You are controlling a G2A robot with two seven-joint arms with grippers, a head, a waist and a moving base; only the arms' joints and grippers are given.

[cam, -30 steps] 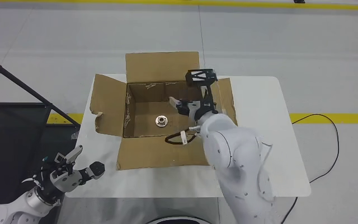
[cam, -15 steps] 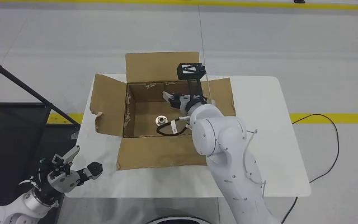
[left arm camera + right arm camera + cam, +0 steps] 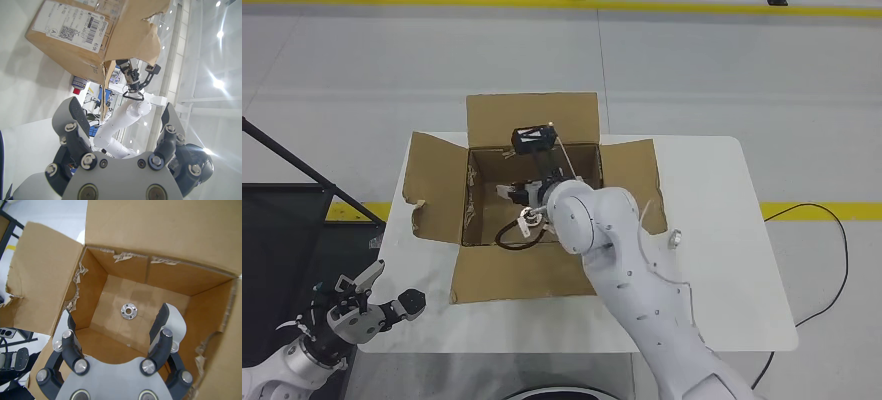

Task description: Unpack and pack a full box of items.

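An open cardboard box [image 3: 492,270] stands in the middle of the white table, all its flaps folded out. On its floor lies one silver metal flange [image 3: 129,311] with a centre hole. My right gripper [image 3: 116,313] hangs open over the box mouth, above the flange, with nothing between its fingers; from the top it sits over the box's left-centre [image 3: 514,190]. My left gripper [image 3: 392,290] is open and empty, low past the table's front-left corner, and looks up at the box's labelled side [image 3: 75,37].
A small silver round part [image 3: 675,238] lies on the table [image 3: 722,200] just right of the box. The box's flap edges are torn. A dark frame [image 3: 282,150] stands to the table's left. Bare tabletop lies right of the box.
My right arm has swung left, carrying its open gripper from the box's right flap to over the interior. The small part on the table is now uncovered. The left arm barely shifted.
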